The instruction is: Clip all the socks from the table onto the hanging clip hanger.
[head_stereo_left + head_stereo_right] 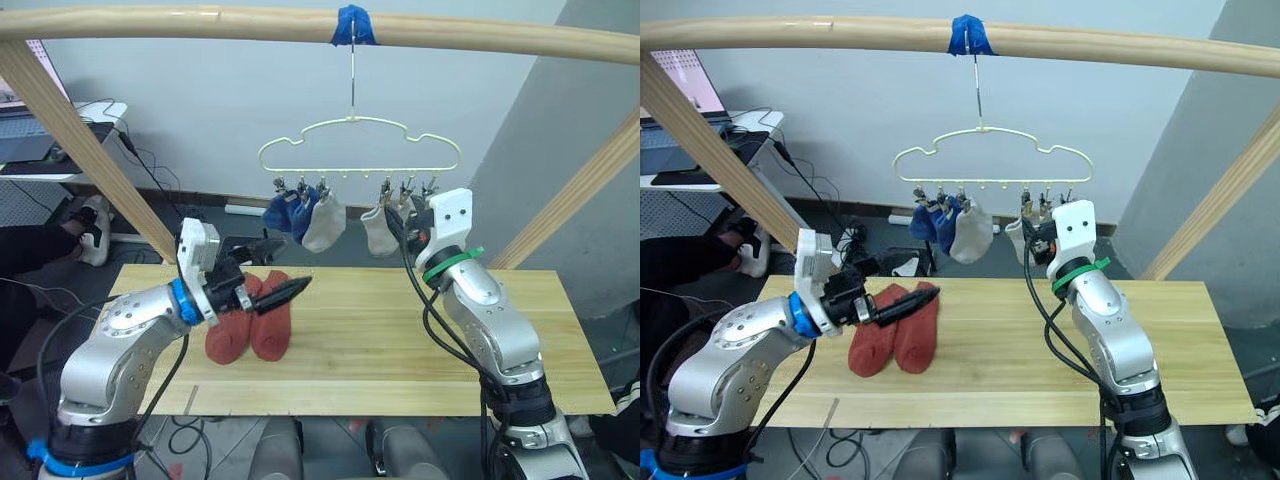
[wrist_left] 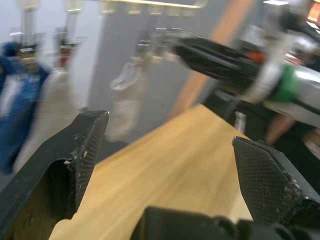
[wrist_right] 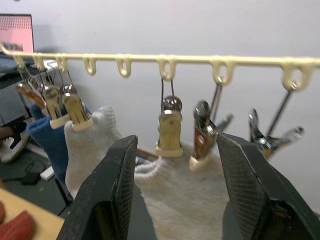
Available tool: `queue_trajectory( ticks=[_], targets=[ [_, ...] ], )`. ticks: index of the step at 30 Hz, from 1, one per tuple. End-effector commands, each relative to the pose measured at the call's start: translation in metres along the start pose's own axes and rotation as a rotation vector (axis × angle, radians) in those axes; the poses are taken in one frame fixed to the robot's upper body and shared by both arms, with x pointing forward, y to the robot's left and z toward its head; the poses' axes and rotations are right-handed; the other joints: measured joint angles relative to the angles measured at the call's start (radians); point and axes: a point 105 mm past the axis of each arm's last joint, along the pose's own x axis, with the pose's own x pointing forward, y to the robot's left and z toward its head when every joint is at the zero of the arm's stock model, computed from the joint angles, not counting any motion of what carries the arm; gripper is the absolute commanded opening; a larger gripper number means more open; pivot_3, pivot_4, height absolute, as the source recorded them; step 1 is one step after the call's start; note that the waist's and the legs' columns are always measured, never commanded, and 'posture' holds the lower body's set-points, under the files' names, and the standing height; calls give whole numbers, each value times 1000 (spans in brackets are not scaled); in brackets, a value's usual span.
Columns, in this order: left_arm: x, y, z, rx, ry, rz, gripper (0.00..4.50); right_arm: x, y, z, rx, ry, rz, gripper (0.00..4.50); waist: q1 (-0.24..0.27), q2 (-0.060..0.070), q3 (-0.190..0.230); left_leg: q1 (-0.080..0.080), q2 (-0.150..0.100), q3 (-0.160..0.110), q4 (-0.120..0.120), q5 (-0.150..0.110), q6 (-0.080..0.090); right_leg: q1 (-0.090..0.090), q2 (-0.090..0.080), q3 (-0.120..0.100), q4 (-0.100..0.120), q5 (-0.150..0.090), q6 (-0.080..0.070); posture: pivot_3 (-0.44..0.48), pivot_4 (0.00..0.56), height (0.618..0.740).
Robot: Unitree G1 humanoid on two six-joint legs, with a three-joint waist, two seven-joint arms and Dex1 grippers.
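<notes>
- The two rust-red socks (image 1: 250,325) lie side by side on the surface (image 1: 400,340), at the lower left of the head view. They look soft, thin and very light. I think they will flop and fold when lifted.
- A good place to take hold looks like the open cuff end, so the cuff can go up into a clip. The knit does not look slippery, so a soft pinch should do.
- Two blue socks (image 1: 288,212) and two light grey socks (image 1: 326,222) already hang from the clip hanger (image 1: 360,150), in the upper middle of the frame. One grey sock (image 3: 172,197) hangs just past the right tool.
- The clip hanger is thin wire, pale yellow-green, shaped like a cloud. Small silver clips (image 3: 169,127) dangle from loops along its lower bar. They look small and swingy, so I think they will wobble when pushed.
- The left tool (image 1: 272,292) hovers over the red socks. In its wrist view its fingers (image 2: 85,150) stand wide apart with nothing between them.
- The right tool (image 3: 175,190) is up by the clips on the right side of the hanger. Its black fingers are partly open, with a light grey sock in view between them.
- The surface is pale wooden planks, flat and smooth. A thick wooden pole (image 1: 200,22) with blue tape (image 1: 355,25) holds the hanger's hook.
</notes>
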Motion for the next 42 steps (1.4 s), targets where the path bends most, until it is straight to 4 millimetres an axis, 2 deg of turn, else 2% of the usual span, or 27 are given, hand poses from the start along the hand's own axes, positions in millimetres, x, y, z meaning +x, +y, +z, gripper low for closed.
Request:
queue_trajectory(
  ticks=[1,8,17,33,42],
  targets=[
    [-4,-3,16,64,-72,-7,4500,6,-1,15,-12,-69,-17,2596,5,0,0,0,0,0,0,0,0,0,0,0,0,0,0,95,172,740],
    [-2,-8,20,105,-93,19,4500,10,-17,11,-36,-50,-100,2596,13,0,0,0,0,0,0,0,0,0,0,0,0,0,0,117,169,740],
    [1,-3,20,128,-107,49,4500,4,-17,5,-38,-22,-92,2596,17,0,0,0,0,0,0,0,0,0,0,0,0,0,0,106,167,740],
    [10,-1,18,132,-112,43,4500,17,-34,7,-34,-21,-192,2596,22,0,0,0,0,0,0,0,0,0,0,0,0,0,0,97,167,740],
    [10,-1,16,135,-105,43,4500,25,-32,12,-19,-38,-189,2596,23,0,0,0,0,0,0,0,0,0,0,0,0,0,-1,99,168,740]
  ],
)
